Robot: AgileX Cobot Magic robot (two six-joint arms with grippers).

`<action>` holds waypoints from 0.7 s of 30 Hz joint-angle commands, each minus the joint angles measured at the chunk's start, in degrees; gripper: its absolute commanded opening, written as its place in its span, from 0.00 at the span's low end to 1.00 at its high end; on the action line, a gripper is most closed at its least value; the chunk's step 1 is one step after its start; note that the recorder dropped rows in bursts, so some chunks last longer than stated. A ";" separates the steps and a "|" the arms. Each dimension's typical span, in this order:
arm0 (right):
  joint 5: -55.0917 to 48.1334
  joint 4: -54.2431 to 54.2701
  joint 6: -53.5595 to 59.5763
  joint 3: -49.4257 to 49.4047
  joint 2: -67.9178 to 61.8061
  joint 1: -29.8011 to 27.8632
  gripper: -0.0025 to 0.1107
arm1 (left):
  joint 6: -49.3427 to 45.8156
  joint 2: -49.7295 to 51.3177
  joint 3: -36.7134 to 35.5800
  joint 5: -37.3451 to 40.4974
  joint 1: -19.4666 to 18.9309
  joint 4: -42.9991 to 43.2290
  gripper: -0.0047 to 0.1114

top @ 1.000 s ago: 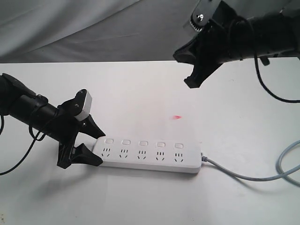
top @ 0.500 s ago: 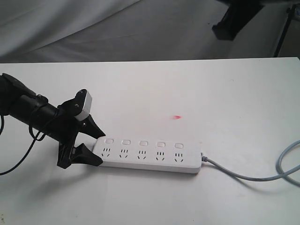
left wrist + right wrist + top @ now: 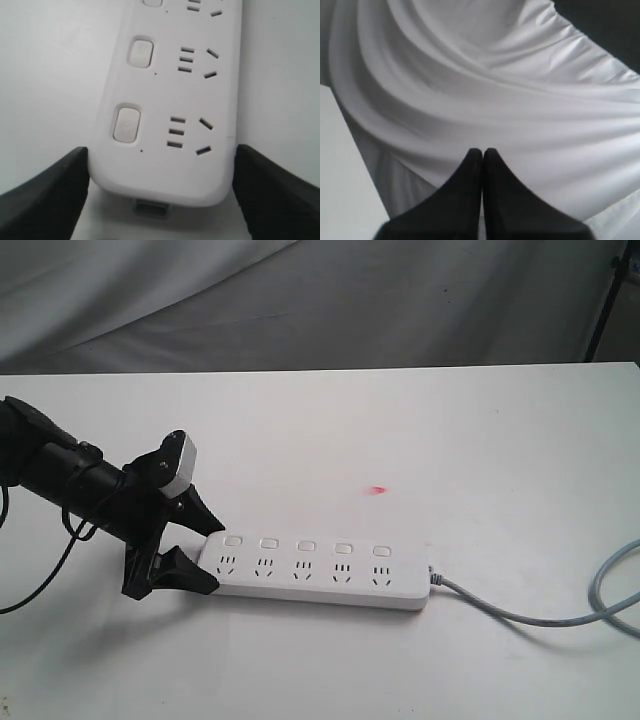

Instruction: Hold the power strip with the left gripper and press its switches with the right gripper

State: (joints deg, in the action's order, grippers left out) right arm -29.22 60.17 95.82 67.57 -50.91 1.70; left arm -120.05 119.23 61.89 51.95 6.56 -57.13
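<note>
The white power strip (image 3: 312, 585) lies flat on the table, with its grey cable (image 3: 520, 616) running off to the right. Its five switches (image 3: 306, 543) sit in a row along the far edge; three of them show in the left wrist view, the nearest one (image 3: 126, 123) close to the jaws. My left gripper (image 3: 212, 557) holds the strip's left end (image 3: 165, 172), one black jaw pressed on each long side. My right gripper (image 3: 482, 150) is out of the exterior view. It is shut, fingertips together with nothing between them, in front of white cloth.
A small red spot (image 3: 377, 489) marks the table beyond the strip. Draped white cloth (image 3: 300, 310) forms the backdrop, and a thin black stand (image 3: 603, 300) rises at the far right. The cable loops toward the table's right edge.
The right arm, above the table's back right a second ago, rose and left the exterior view. The left gripper and the power strip have not moved.
</note>
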 commanded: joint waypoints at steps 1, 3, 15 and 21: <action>0.14 0.56 -0.29 -0.13 5.47 -0.37 0.02 | 0.14 1.51 -0.28 -3.10 0.40 1.89 0.52; 0.14 0.56 -0.29 -0.13 7.88 -0.37 0.02 | 0.14 1.51 -0.28 -3.10 0.40 1.89 0.52; 0.14 0.56 -0.29 -0.13 26.60 -0.48 0.02 | 0.14 1.51 -0.28 -3.10 0.40 1.89 0.52; 0.14 0.56 -0.29 -0.13 33.21 -0.48 0.02 | 0.14 1.51 -0.28 -3.10 0.40 1.89 0.52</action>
State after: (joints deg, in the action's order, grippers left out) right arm -29.29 60.25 95.82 67.67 -19.44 1.70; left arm -120.05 119.24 61.89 51.95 6.56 -57.13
